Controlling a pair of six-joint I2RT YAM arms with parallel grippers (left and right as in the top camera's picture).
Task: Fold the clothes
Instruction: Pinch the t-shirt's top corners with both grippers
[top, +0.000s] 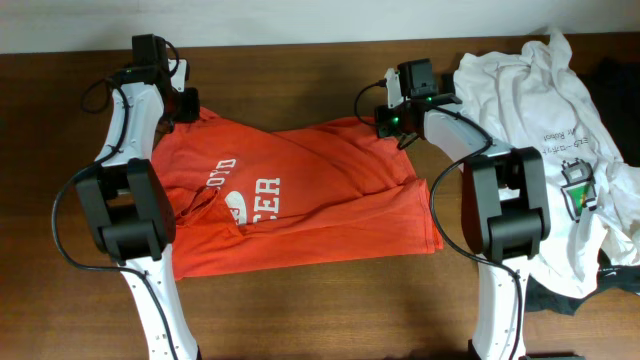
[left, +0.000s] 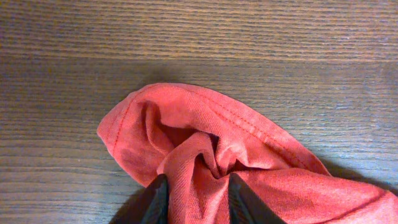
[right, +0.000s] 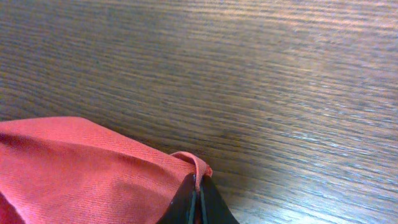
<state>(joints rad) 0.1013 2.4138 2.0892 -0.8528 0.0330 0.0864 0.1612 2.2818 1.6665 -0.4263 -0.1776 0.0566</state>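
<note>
An orange-red T-shirt (top: 320, 190) with white lettering lies partly folded in the middle of the wooden table. My left gripper (top: 185, 103) is at its far left corner. In the left wrist view, a bunched fold of the shirt (left: 186, 124) fills the gap of the left gripper (left: 194, 186), and both fingers press on it. My right gripper (top: 400, 128) is at the shirt's far right corner. In the right wrist view the right gripper (right: 198, 190) is shut, with a thin hem of the shirt (right: 62, 168) pinched between its fingers. A white tee (top: 530, 90) lies crumpled at the right.
The white tee carries small print and a tag (top: 577, 190), and dark fabric (top: 605, 280) shows under its near right edge. Both arm bases stand at the near side of the table. Bare wood (top: 300, 80) runs along the far edge.
</note>
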